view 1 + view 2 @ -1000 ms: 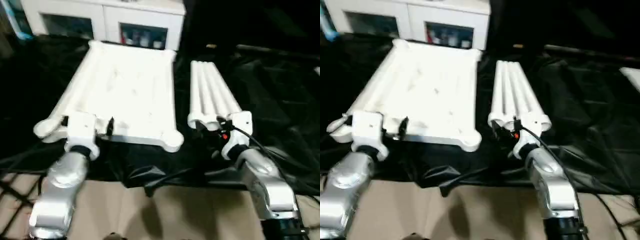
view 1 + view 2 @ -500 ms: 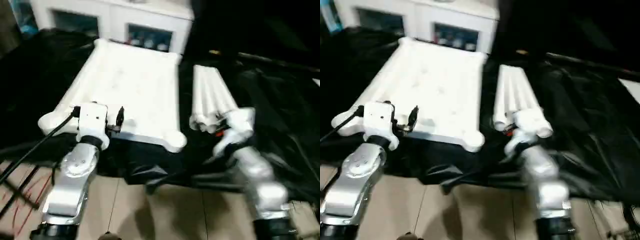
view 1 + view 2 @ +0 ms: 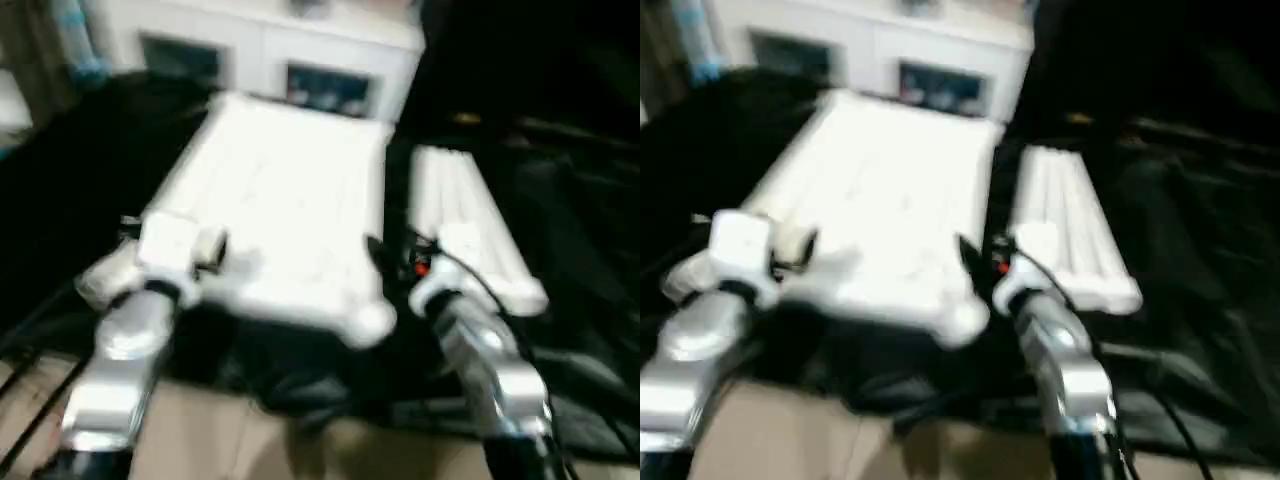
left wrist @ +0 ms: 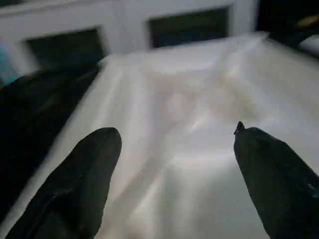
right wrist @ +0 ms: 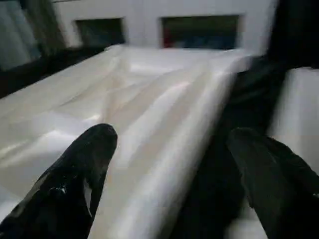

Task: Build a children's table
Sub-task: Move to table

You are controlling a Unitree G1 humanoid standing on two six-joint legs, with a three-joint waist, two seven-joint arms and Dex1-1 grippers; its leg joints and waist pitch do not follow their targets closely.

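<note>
This is looking like an indoor room set up for robot trials: black sheeting [image 3: 560, 230] is covering the floor, a white cabinet [image 3: 270, 50] with glass doors is standing behind, and pale flooring [image 3: 260, 440] is showing nearest the robot.

items behind the cabinet [image 3: 262, 40] glass blur beyond telling.

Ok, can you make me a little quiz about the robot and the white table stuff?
1. True or false: the left claw is open over the table top.
2. What lies beside the table top on the black cloth: A) legs B) chairs C) boxes?
3. What stands behind the table top?

Key: 1 true. 2 A. 3 A white cabinet with glass doors.
</note>
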